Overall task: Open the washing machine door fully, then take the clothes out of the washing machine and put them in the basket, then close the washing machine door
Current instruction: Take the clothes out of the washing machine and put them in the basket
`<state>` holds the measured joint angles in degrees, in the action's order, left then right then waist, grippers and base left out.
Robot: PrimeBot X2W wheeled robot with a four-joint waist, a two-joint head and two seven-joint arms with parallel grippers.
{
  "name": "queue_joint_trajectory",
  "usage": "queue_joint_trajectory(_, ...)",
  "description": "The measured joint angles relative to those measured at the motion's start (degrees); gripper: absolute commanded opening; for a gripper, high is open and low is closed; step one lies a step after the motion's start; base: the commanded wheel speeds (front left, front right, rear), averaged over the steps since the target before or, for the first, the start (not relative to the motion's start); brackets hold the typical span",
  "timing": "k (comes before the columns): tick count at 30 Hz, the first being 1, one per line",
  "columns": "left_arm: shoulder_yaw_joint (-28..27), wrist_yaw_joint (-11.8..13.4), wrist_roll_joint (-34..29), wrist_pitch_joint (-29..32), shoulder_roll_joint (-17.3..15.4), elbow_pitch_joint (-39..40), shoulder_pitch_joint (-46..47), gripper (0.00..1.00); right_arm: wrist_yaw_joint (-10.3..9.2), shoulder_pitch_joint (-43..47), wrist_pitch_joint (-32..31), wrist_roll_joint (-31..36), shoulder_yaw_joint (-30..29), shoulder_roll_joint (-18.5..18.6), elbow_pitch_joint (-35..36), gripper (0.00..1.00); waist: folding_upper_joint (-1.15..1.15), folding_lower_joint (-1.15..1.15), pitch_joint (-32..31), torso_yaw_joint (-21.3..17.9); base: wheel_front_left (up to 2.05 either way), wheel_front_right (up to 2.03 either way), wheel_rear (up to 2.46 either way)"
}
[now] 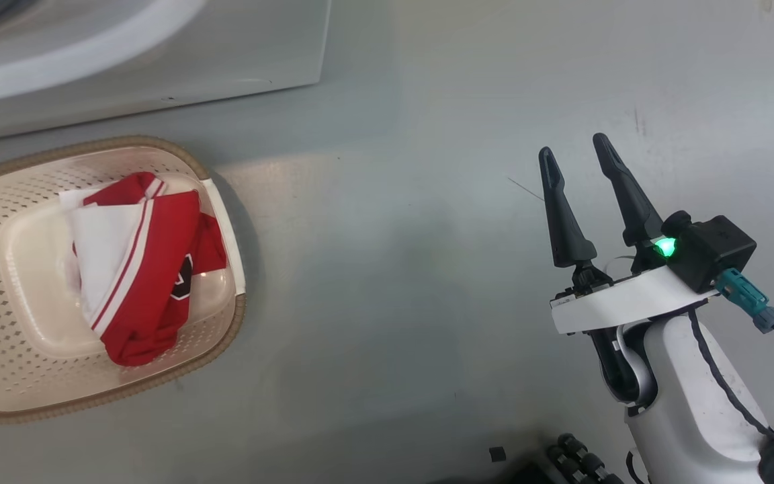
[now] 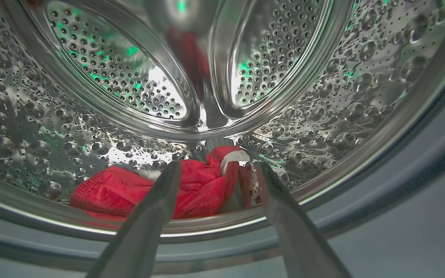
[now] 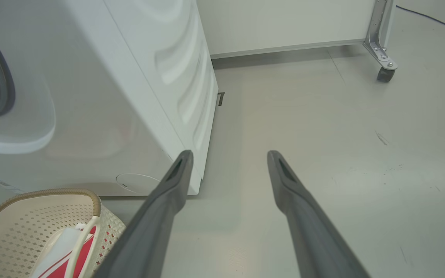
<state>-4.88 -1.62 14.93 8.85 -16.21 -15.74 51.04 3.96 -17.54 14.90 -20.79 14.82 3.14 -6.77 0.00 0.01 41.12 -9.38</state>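
Perforated steel drum (image 2: 33,116): crumpled red clothes (image 2: 129,193) lie just beyond the open left end effector (image 2: 218,166); a shallow pinch might slip.

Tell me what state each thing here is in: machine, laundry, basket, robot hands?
washing machine, drum mouth uncovered, not yet emptied.
clothes in the drum, crumpled on the drum floor, ungripped.
clothes in the basket, bunched up, lying loose.
basket, upright on the floor, holding red clothes.
left gripper, jaws open, aimed at the drum clothes.
right gripper, jaws open, empty, above the floor.
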Motion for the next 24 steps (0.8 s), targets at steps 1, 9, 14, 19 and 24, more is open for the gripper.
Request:
queue_joint_trajectory(1,-0.08,0.02,-0.35,0.85,-0.93,-0.29,1.05,1.0,-0.02,-0.18,0.0,-0.19,0.21,0.0,0.16,1.0,0.0,0.0,0.72,-0.34,0.0,0.0,0.0)
queue_joint_trajectory(9,-2.1,0.25,-1.99,8.29,-8.71,-0.19,11.31,1.0,-0.63,-2.41,0.0,-1.99,2.5,-0.03,1.24,1.0,0.0,0.0,7.15,-3.08,0.0,0.0,0.0)
queue_joint_trajectory(14,-2.33,0.26,-2.68,9.9,-10.63,-0.41,15.68,1.0,-0.94,-3.7,0.0,-3.34,3.74,-0.08,1.31,1.0,0.0,0.0,10.3,-4.38,0.0,0.0,0.0)
queue_joint_trajectory(19,-1.67,0.33,-5.76,12.62,-14.14,-3.24,17.68,1.0,-1.15,-4.63,0.0,-3.47,4.09,-0.15,1.18,1.0,0.0,0.0,12.12,-5.69,0.0,0.0,0.0)
queue_joint_trajectory(24,-0.26,1.09,-9.24,15.13,-16.59,-4.24,20.75,1.0,-1.16,-4.63,0.0,-3.64,4.89,-0.19,0.86,1.0,0.0,0.0,12.87,-6.53,0.0,0.0,0.0)
